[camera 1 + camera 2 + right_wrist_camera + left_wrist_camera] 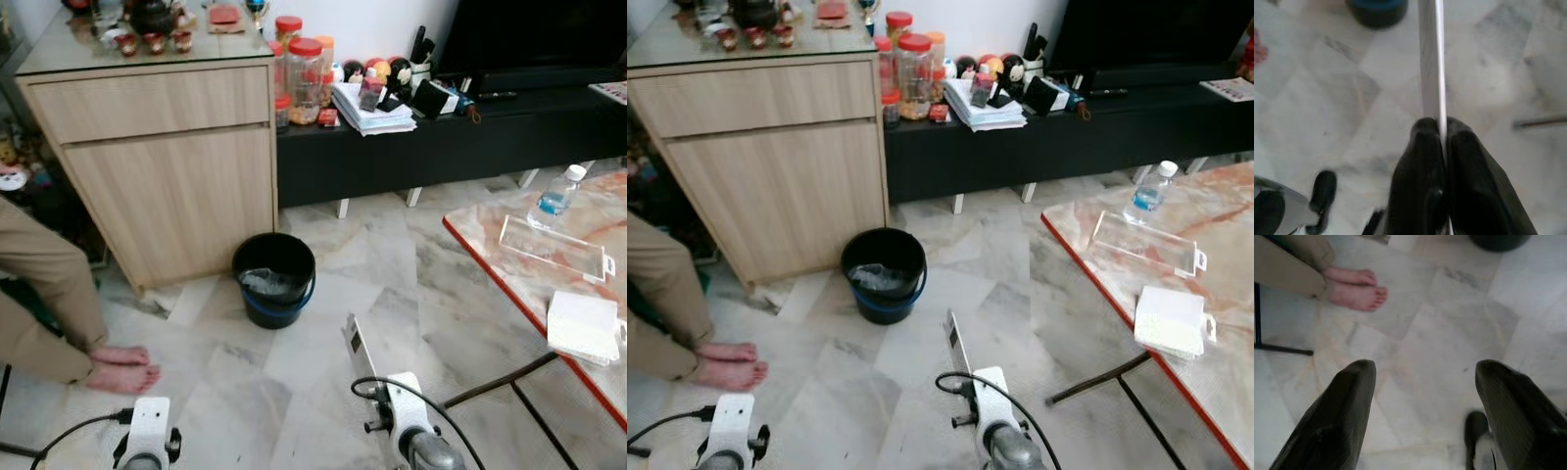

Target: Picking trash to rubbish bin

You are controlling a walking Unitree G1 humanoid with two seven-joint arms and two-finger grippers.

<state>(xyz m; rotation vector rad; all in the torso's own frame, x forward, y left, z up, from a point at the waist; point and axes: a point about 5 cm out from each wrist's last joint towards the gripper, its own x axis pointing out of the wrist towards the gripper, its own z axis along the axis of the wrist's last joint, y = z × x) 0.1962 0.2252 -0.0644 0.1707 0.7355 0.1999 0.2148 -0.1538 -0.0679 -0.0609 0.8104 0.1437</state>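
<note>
right gripper [1442, 142]: pinched the flat white card [357, 349] edge-on for you | long axis pointed toward black bin [274, 279] | left gripper [1422, 396]: spread, empty

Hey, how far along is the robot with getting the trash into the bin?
Partway. The black bin already holds something pale at the bottom. In hand: the right gripper has its jaws shut on a thin flat white piece, held over the floor short of the bin. The left gripper hangs open over the tiles. Left: carrying the piece over the bin and releasing it.
</note>
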